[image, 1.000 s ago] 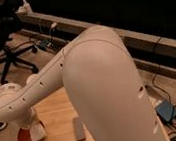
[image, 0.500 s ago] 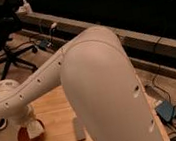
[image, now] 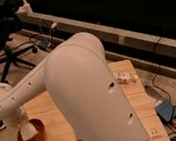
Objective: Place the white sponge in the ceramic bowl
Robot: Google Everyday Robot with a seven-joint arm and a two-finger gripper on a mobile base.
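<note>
Orange-red ceramic bowl [image: 33, 137] near the wooden table's [image: 47, 107] left edge now has my gripper [image: 25, 127] lowered above it, having swung leftward; the white sponge is visible, so I judge release close.

One end effector [image: 26, 130] above one ceramic bowl [image: 39, 136].

Bulky white arm [image: 85, 91] (small dark holes)

The ceramic bowl [image: 32, 135] sits at the counter's [image: 51, 104] left edge. The hand [image: 26, 128] is above it. An office chair [image: 3, 43] stands on the floor behind.
</note>
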